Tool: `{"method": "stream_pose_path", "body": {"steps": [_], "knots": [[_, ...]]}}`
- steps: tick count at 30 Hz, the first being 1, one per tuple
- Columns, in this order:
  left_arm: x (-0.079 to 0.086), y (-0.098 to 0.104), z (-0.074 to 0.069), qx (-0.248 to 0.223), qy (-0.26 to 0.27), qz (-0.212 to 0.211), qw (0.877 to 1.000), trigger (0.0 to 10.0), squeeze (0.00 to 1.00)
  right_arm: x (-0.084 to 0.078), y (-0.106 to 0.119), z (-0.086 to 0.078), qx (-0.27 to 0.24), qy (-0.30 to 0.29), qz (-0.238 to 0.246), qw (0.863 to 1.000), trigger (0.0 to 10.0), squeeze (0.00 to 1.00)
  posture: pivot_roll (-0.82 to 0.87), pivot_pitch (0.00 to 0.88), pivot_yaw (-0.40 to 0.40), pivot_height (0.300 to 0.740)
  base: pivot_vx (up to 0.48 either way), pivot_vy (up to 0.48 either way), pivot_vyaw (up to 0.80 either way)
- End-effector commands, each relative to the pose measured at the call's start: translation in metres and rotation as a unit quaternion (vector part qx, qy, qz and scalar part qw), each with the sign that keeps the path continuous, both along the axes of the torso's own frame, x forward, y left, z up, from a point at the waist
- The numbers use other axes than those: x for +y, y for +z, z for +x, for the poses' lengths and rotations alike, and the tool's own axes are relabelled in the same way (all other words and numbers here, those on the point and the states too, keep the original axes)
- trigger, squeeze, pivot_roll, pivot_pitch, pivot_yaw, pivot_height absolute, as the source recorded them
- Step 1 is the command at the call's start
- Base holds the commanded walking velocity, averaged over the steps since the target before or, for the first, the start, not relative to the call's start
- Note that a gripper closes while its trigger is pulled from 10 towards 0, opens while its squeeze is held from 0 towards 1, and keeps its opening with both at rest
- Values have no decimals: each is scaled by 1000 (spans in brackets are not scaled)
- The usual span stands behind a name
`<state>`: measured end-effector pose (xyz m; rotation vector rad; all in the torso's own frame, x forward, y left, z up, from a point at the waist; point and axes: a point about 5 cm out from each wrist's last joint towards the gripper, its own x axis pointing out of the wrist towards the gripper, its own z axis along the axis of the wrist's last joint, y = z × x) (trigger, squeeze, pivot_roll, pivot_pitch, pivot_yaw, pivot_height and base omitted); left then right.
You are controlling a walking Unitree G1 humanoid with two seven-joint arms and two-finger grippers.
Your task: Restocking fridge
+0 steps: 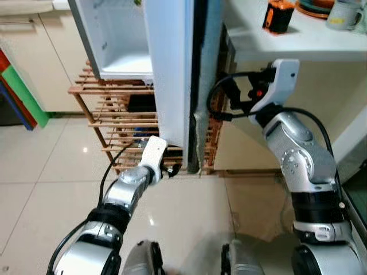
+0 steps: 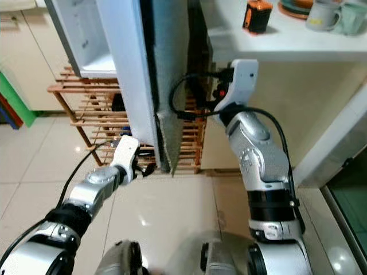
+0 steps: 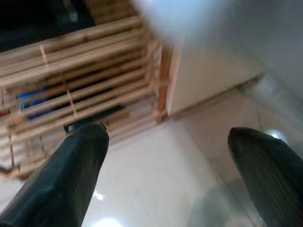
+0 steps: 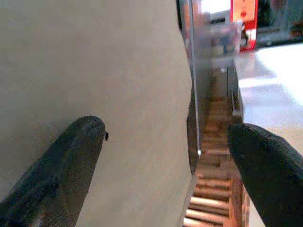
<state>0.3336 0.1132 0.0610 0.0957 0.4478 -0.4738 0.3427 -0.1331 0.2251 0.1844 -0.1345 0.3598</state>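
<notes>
The fridge's white door (image 1: 169, 69) stands open edge-on before me, with its inner shelf (image 1: 117, 40) showing bare white. My left gripper (image 1: 171, 169) is low down beside the door's bottom corner, well above the floor. In the left wrist view its fingers (image 3: 71, 179) are spread wide with nothing between them. My right gripper (image 1: 232, 94) is raised in front of the counter, beside the open door's grey outer face. Its fingers (image 4: 61, 165) are open too, facing a beige surface and wooden slats.
A wooden slatted rack (image 1: 114, 114) stands behind the door. A white counter (image 1: 309, 40) at the right carries an orange box (image 1: 278, 16), a mug (image 1: 344, 14) and plates. Cream cabinets (image 1: 34, 46) and a green and red board (image 1: 20, 91) are at the left. The floor is glossy tile (image 1: 51, 172).
</notes>
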Motion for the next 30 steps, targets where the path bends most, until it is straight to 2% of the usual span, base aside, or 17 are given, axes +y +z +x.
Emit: {"method": "stream_pose_path", "body": {"steps": [1, 3, 5, 9, 10, 11, 15, 16, 18, 20, 22, 23, 24, 27, 28, 29, 30], "knots": [[-1, -1, 0, 5, -8, 4, 1000, 10000, 0, 0, 0, 2, -3, -14, -12, 1000, 10000, 0, -285, 0, 45, 708, 0, 0, 0], [2, -7, -2, 19, -2, 21, 1000, 10000, 0, -1, -2, 3, 4, -21, -19, 1000, 10000, 0, -287, 0, 46, 708, 0, 0, 0], [15, -20, -6, 61, 33, 44, 997, 10000, 0, -4, -5, 4, 10, -39, -19, 999, 10000, 0, -293, 0, 51, 708, 0, 0, 0], [50, -40, -16, 102, 111, 83, 985, 10000, 0, -14, -7, 6, 13, -62, -4, 998, 10000, 0, -298, 0, 55, 708, 0, 0, 0], [50, -40, -16, 102, 111, 83, 985, 10000, 0, -14, -7, 6, 13, -62, -4, 998, 10000, 0, -298, 0, 55, 708, 0, 0, 0], [66, -50, -24, 120, 134, 102, 978, 10000, 0, -18, -7, 7, 12, -70, -1, 997, 10000, 0, -297, 0, 58, 708, 0, 0, 0], [85, -67, -42, 155, 143, 139, 968, 10000, 0, -19, -6, 8, 11, -75, 1, 997, 10000, 0, -299, 0, 60, 708, 0, 0, 0], [88, -72, -48, 165, 122, 160, 966, 10000, 0, -18, -5, 8, 7, -75, 1, 997, 10000, 0, -299, 0, 60, 708, 0, 0, 0], [89, -76, -52, 172, 106, 175, 964, 10000, 0, -18, -5, 8, 5, -75, 2, 997, 10000, 0, -299, 0, 59, 708, 0, 0, 0], [78, -83, -59, 173, 5, 220, 960, 10000, 0, -17, -1, 9, -3, -71, 6, 997, 10000, 0, -293, 0, 55, 708, 0, 0, 0], [68, -85, -60, 152, -64, 258, 952, 10000, 0, -15, 1, 10, -9, -69, 7, 998, 10000, 0, -291, 0, 54, 708, 0, 0, 0], [68, -85, -60, 152, -64, 258, 952, 10000, 0, -15, 1, 10, -9, -69, 7, 998, 10000, 0, -291, 0, 54, 708, 0, 0, 0], [60, -82, -56, 134, -94, 268, 950, 10000, 0, -12, 2, 12, -14, -64, 9, 998, 10000, 0, -289, 0, 54, 708, 0, 0, 0], [56, -77, -50, 119, -101, 270, 950, 10000, 0, -9, 3, 13, -15, -60, 4, 998, 10000, 0, -293, 0, 57, 713, 0, 0, 0], [46, -70, -42, 100, -106, 261, 954, 10000, 0, 4, 6, 16, -16, -50, 6, 999, 10000, 0, -298, 0, 61, 718, 0, 0, 0], [46, -70, -42, 100, -106, 261, 954, 10000, 0, 4, 6, 16, -16, -50, 6, 999, 10000, 0, -298, 0, 61, 718, 0, 0, 0], [36, -63, -34, 82, -112, 250, 958, 10000, 0, 23, 11, 19, -20, -32, 3, 999, 10000, 0, -299, 0, 66, 723, 0, 0, 0]]}}
